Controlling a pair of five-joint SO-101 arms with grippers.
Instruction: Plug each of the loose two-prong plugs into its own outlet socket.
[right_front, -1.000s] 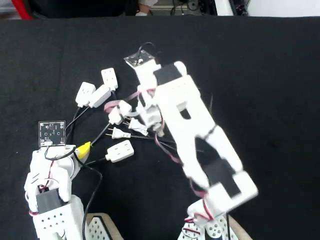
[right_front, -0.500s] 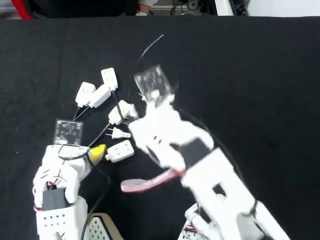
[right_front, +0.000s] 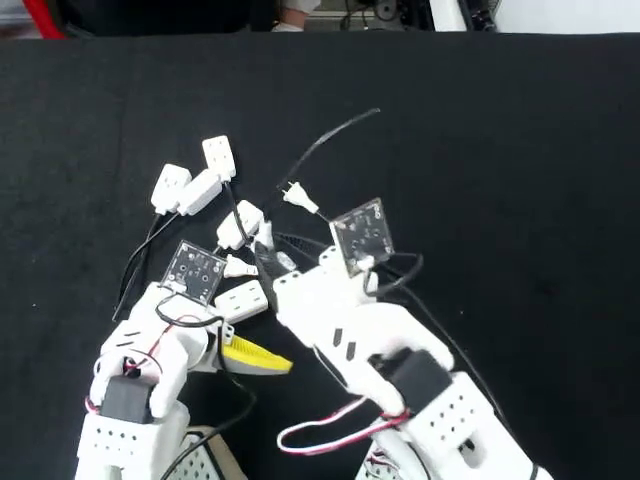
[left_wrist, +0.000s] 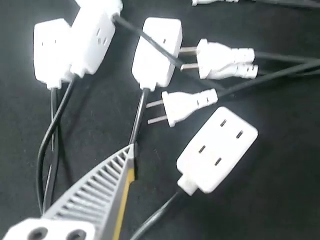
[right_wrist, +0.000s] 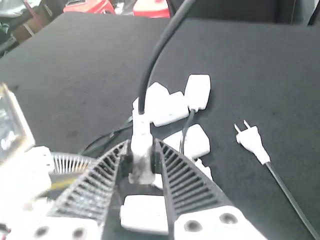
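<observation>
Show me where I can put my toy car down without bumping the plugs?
The whole right side of the black table is bare, past the loose plug and its cord. The far strip behind the white sockets is free too, and the left edge beside them. The middle is crowded with sockets, plugs and tangled cords.

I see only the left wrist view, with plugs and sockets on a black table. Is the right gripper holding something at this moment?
Observer: Yes. The right gripper has its fingers shut on a white plug.
Operator: Where does the cable of that plug go?
Observer: The black cable leaves the plug beyond the fingertips and lifts off the table.
Operator: Is another plug free near that arm?
Observer: One loose plug lies alone on the table, on the far side of the right arm in the high view, touching no socket.
</observation>
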